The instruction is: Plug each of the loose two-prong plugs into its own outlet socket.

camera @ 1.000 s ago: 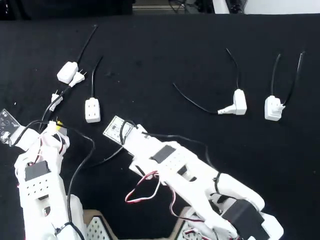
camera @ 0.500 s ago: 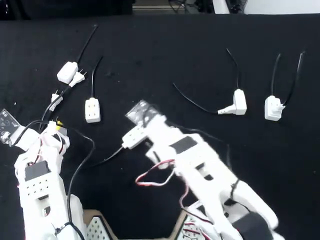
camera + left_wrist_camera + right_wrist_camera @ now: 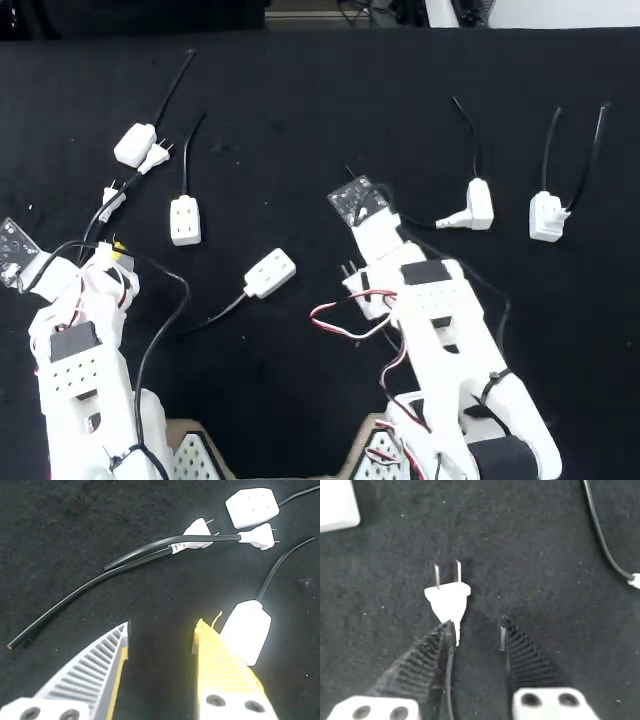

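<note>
My right gripper (image 3: 475, 627) is open just above the black table, and a loose white two-prong plug (image 3: 447, 599) lies at the tip of one finger (image 3: 437, 640), its cable running along that finger. In the high view this plug (image 3: 350, 272) sits under the right arm (image 3: 430, 300), to the right of a free white socket (image 3: 270, 272). My left gripper (image 3: 160, 632) is open and holds nothing, with another white socket (image 3: 246, 630) beside its yellow finger (image 3: 212, 655). Two loose plugs (image 3: 200, 528) (image 3: 260, 535) lie farther out.
At the back left lie a socket (image 3: 135, 145) with a plug (image 3: 157, 156) touching it, a loose plug (image 3: 112, 200) and a socket (image 3: 185, 220). At the right, two sockets (image 3: 480, 200) (image 3: 545, 218) each have a plug at them. Black cables trail across the cloth.
The right arm has swung from the left to the right, away from the free white socket, which stays where it lay. The left arm has kept still.
</note>
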You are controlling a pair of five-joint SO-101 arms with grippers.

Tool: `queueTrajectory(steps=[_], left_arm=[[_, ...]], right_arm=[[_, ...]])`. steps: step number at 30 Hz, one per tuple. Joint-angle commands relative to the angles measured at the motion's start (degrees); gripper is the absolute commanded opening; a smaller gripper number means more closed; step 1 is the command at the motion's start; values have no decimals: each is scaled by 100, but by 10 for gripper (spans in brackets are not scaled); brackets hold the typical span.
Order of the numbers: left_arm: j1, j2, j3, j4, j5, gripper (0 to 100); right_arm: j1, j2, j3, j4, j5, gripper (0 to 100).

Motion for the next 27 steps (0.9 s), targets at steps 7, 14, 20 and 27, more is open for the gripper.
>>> queueTrajectory(steps=[7, 14, 20, 27], left_arm=[[-31, -70, -312, 9, 79, 213], [-31, -70, -312, 35, 79, 213], [-31, -70, -330, 35, 79, 213], [-31, -70, -330, 35, 79, 213]], right_arm=[[-132, -198, -101, -387, -88, 130], [-431, -198, 224, -905, -79, 130], [-651, -268, 48, -290, -290, 130], [-1160, -224, 189, -229, -440, 130]])
